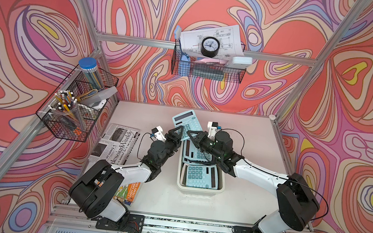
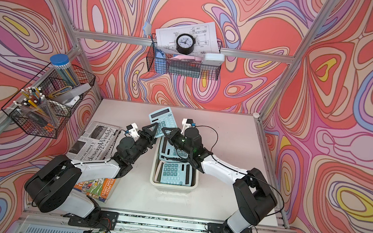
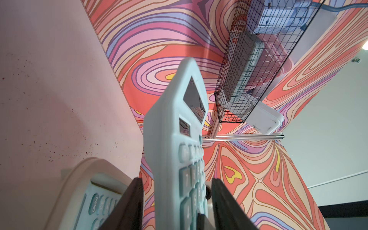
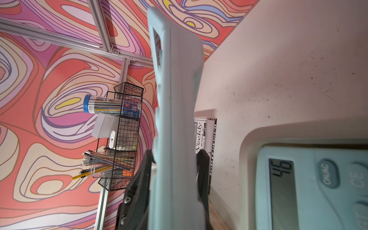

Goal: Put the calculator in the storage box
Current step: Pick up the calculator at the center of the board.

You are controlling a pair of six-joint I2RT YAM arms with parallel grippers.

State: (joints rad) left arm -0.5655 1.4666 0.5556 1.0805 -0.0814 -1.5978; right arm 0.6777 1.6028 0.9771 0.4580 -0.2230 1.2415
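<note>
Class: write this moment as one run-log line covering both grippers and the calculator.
left gripper open, still around calculator | right gripper shut on calculator | calculator raised at far end of storage box, not yet inside

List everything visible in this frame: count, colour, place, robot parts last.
table: one, whitish, inside the framed cell
storage box: one, cream, table centre
held calculator: one, light blue, at the storage box's far end
boxed calculators: at least two, light blue, inside the storage box
newspaper: one, black and white, flat on the table's left side
book: one, orange-green, near-left corner
wire baskets: two, black, on the walls
clock: one, black, at the back-wall basket
left gripper: one, black, open around the held calculator
right gripper: one, black, shut on the held calculator
</note>
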